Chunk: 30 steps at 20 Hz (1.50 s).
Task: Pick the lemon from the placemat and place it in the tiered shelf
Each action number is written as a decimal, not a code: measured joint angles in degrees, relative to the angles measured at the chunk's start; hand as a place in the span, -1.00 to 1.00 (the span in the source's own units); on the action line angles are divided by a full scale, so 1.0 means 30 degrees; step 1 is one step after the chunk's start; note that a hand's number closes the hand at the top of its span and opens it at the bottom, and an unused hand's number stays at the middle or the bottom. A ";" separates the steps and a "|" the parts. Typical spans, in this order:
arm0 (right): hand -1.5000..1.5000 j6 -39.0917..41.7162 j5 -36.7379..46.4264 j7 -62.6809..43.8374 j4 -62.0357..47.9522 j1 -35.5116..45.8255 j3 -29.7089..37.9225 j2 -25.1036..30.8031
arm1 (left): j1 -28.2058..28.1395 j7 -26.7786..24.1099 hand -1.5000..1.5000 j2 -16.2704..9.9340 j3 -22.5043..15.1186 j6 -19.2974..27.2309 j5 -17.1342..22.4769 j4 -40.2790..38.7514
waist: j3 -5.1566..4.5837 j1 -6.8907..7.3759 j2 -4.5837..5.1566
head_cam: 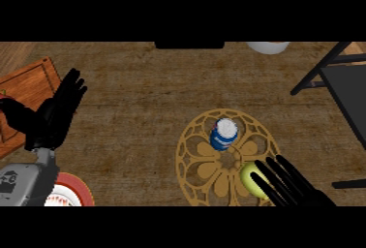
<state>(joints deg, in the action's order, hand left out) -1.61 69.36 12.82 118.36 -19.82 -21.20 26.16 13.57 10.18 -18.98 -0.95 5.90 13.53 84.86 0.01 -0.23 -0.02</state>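
A yellow-green lemon (251,177) lies on the right side of a round tan placemat (202,160) with a cut-out flower pattern. My right hand (292,186) comes in from the lower right, its straight fingers spread over the lemon's right side and partly covering it; the hand is open. The dark tiered shelf (343,92) stands at the right edge, only its frame and one shelf showing. My left hand (55,115) rests open at the left, fingers pointing up.
A blue and white can (223,134) stands on the placemat just above the lemon. A wooden cutting board (27,89) sits at the far left. A red-rimmed plate (73,193) shows at the lower left, and a white bowl (268,46) at the top.
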 measured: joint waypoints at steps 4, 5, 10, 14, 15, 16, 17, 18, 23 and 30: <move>-1.00 0.0128 0.0327 0.0138 -0.0923 0.0735 -0.0027 -0.0799 | -0.0165 0.0625 0.00 0.0211 0.0171 -0.0143 -0.0285 0.0863 | -0.0001 0.0036 -0.0004; -1.00 0.0194 0.0398 0.0162 -0.1047 0.0884 -0.0044 -0.1010 | -0.0157 0.0582 0.00 0.0387 0.0193 -0.0145 -0.0445 0.0794 | -0.0002 0.0033 -0.0005; -1.00 -0.0044 0.1317 0.0010 -0.2788 0.1732 -0.0589 -0.2287 | 0.0031 0.0511 0.00 0.0643 0.0589 -0.0516 -0.0781 0.0466 | -0.0004 0.0044 0.0000; -1.00 0.0326 0.1528 0.0083 -0.3552 0.2301 -0.0496 -0.2738 | 0.0162 0.0917 0.00 0.1059 0.0657 -0.0454 -0.1177 0.0617 | -0.0047 0.0032 -0.0024; -1.00 0.0473 0.1668 0.0006 -0.3663 0.2416 -0.0592 -0.2899 | 0.0536 0.0862 0.00 0.1144 0.0801 -0.0486 -0.1212 0.0125 | -0.0063 0.0012 -0.0031; -1.00 0.0862 0.1603 0.0026 -0.3678 0.2681 -0.0483 -0.2929 | 0.0822 0.0816 0.00 0.1079 0.1038 -0.0696 -0.1130 -0.0260 | -0.0062 0.0005 -0.0025; 1.00 0.0803 0.1614 0.0153 -0.4063 0.2820 -0.0431 -0.3026 | 0.0769 0.0752 0.00 0.1075 0.1145 -0.0821 -0.1148 -0.0248 | -0.0079 0.0010 -0.0037; 1.00 0.0972 0.1449 0.0327 -0.4496 0.3307 -0.0124 -0.3072 | 0.0796 0.0748 0.00 0.1167 0.1130 -0.0842 -0.1230 -0.0263 | -0.0100 0.0012 -0.0048; 1.00 0.0252 0.2549 0.0388 -0.5851 0.4183 -0.0524 -0.3814 | 0.0176 0.0739 0.00 0.1323 0.1294 -0.1117 -0.1418 0.0421 | -0.0166 0.0060 -0.0136; 1.00 -0.1370 0.3417 0.0521 -0.6356 0.4151 -0.0708 -0.4523 | 0.0331 0.1213 0.00 0.1394 0.1434 -0.1130 -0.1612 0.0706 | -0.0389 0.0008 -0.0314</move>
<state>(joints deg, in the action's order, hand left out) -5.72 79.61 14.38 99.29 -7.37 -23.33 12.59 14.57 13.81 -14.79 3.35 2.50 8.69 86.98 -1.15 -0.21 -0.96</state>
